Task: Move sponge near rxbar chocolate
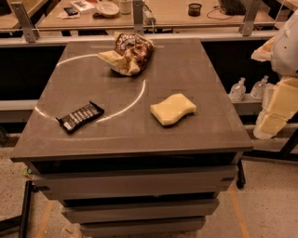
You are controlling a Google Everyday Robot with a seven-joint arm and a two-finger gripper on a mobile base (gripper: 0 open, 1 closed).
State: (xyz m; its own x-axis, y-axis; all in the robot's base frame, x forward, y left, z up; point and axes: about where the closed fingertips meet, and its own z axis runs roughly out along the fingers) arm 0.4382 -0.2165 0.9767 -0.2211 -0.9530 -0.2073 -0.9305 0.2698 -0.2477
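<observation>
Camera view: A pale yellow sponge (173,109) lies flat on a dark grey tabletop (195,65) at about 4 o'clock from its centre, untouched and well apart from the rxbar chocolate (80,116). The bar is a flat black wrapper with white text stripes, resting at about 8 o'clock near the left edge. The robot's tool (275,114) hangs off the tabletop at 3 o'clock, beside the right edge and clear of every object. Whether it is open or closed cannot be told from here, and it grips nothing that can be seen.

By this showing the task is at its start. The sponge is not yet grasped, and the reach, the pickup and the carry towards 9 o'clock, across to the bar, are all left to do.

A crumpled brown-and-yellow snack bag (128,53) sits at 12 o'clock, out of the straight path between the two. A thin white arc (139,95) curves across the surface between sponge and bar. The tabletop tops a stack of grey drawers (135,183). Behind it run wooden desks (172,16) carrying a bowl (108,8) and a dark cup (195,9). Two clear bottles (238,89) stand on a low ledge at 3 o'clock. Below is a speckled floor (270,200).
</observation>
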